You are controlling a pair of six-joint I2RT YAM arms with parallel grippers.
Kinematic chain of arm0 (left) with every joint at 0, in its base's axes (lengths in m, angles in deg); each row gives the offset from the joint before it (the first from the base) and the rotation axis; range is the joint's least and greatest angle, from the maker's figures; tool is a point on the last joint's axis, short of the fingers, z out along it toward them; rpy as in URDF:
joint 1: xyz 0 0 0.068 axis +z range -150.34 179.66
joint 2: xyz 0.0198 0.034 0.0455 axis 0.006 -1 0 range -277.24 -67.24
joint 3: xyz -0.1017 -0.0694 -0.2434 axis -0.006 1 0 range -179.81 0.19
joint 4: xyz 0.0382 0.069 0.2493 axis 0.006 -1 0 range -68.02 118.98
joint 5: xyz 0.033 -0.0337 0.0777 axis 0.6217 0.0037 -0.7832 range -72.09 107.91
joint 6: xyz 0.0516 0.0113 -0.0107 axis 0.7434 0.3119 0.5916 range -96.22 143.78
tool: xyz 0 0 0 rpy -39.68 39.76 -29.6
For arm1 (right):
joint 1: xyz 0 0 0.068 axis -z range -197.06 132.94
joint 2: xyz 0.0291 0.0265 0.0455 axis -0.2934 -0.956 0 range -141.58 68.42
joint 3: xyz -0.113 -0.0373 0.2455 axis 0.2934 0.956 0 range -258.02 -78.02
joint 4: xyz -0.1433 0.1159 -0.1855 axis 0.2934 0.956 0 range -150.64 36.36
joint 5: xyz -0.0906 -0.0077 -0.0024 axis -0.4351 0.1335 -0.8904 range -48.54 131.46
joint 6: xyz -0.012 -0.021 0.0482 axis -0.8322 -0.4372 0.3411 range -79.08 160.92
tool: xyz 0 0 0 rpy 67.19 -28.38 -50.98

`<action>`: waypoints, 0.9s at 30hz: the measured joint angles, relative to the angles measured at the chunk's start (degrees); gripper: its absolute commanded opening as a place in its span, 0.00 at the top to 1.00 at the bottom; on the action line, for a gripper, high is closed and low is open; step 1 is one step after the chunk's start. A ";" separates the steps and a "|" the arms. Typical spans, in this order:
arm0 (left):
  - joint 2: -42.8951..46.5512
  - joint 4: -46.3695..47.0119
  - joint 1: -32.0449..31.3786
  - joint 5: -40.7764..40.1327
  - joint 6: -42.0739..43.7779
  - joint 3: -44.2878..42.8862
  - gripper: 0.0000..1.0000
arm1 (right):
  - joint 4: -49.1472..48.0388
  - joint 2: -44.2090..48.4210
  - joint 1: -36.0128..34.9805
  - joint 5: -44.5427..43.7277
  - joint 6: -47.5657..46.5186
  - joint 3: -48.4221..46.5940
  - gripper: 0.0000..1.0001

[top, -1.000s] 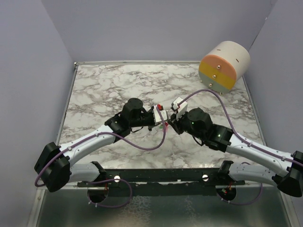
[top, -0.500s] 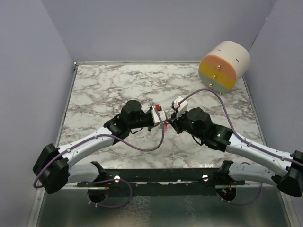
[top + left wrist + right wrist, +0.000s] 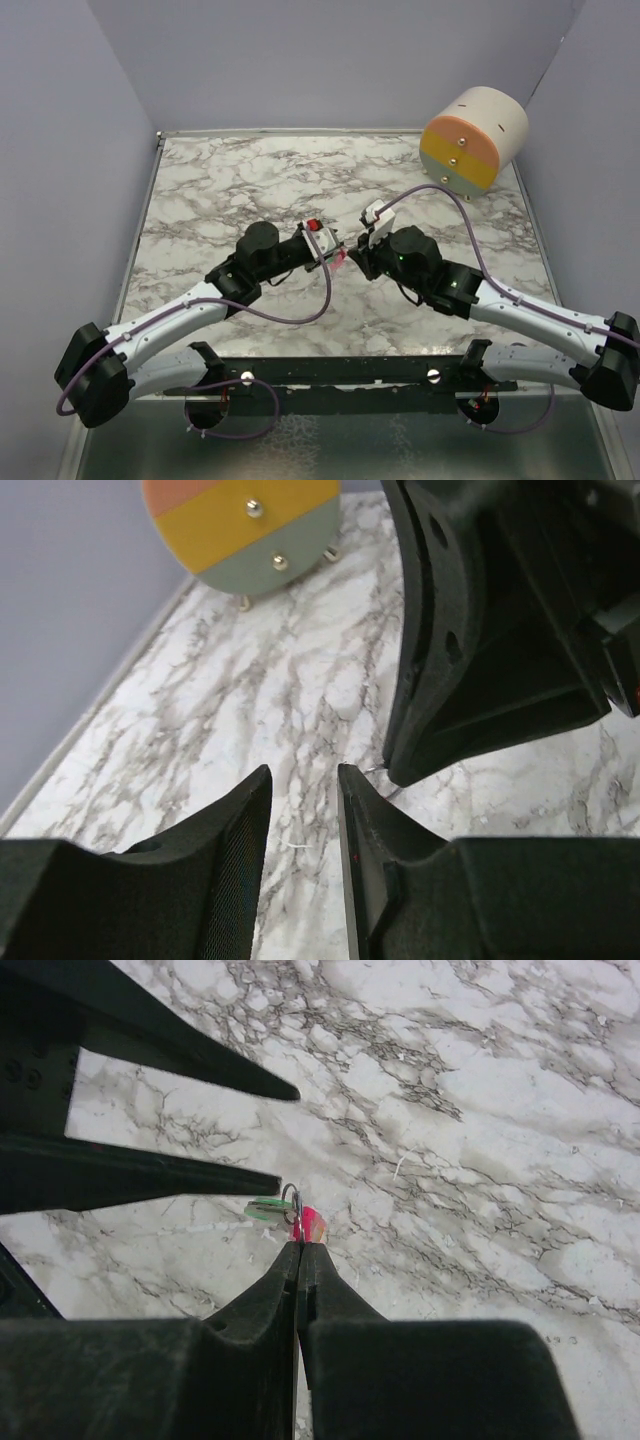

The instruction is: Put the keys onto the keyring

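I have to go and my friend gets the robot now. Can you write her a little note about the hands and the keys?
Left gripper: open, nothing between its fingers, its tips close to the right gripper's tip.
Right gripper: shut, apparently pinching the keyring at its very tip.
Keyring: a small metal ring at that tip, with the green key on one side and the pink key on the other.
Done: both keys look to be on the ring, but they are too small to be sure.
Left: check that both are threaded, then put the bunch down.
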 measured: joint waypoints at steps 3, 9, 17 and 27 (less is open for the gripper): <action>3.39 2.86 0.00 -2.47 -0.59 1.66 0.60 | -0.17 -0.26 -0.20 -0.74 0.20 0.22 0.99; 8.39 7.85 0.04 -5.97 -1.68 4.31 0.58 | -2.64 0.15 -0.20 -2.64 -0.44 1.75 0.99; 8.09 16.00 0.02 -7.28 -4.66 11.67 0.46 | -9.09 6.27 -0.26 -5.16 -2.29 6.99 0.99; 3.61 28.50 -2.01 -7.72 -3.58 15.02 0.01 | -13.05 9.55 -0.26 -5.68 -3.34 7.28 0.99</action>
